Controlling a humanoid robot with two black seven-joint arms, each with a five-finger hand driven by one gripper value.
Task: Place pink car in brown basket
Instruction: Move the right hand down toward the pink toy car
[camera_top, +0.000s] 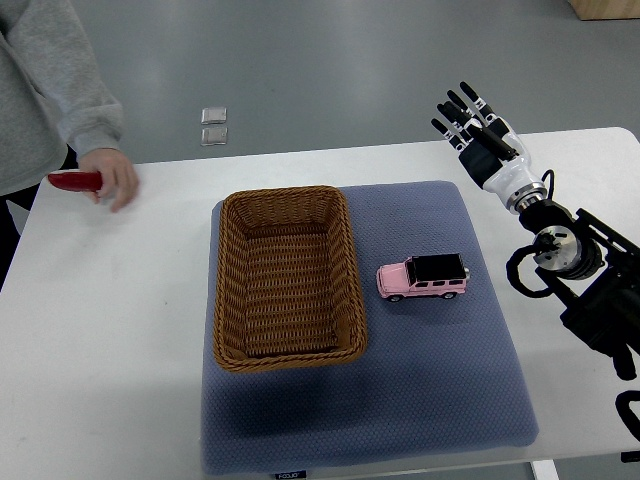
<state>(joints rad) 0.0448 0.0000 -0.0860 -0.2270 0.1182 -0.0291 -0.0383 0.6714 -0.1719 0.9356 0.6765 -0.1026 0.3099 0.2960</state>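
Nearest, a blue mat (440, 390) on the white worktop (110, 330), reaching almost to the front edge. On the mat, a brown basket (285, 277) at the left, open on top, nothing inside. Just right of it, not touching, a pink car (423, 277) with a black roof, bare mat all around. Far right, past the mat's corner, the right robot hand (474, 125), fingers spread wide, holding nothing. Far left, a person's hand (115, 178) gripping something red (75, 181).
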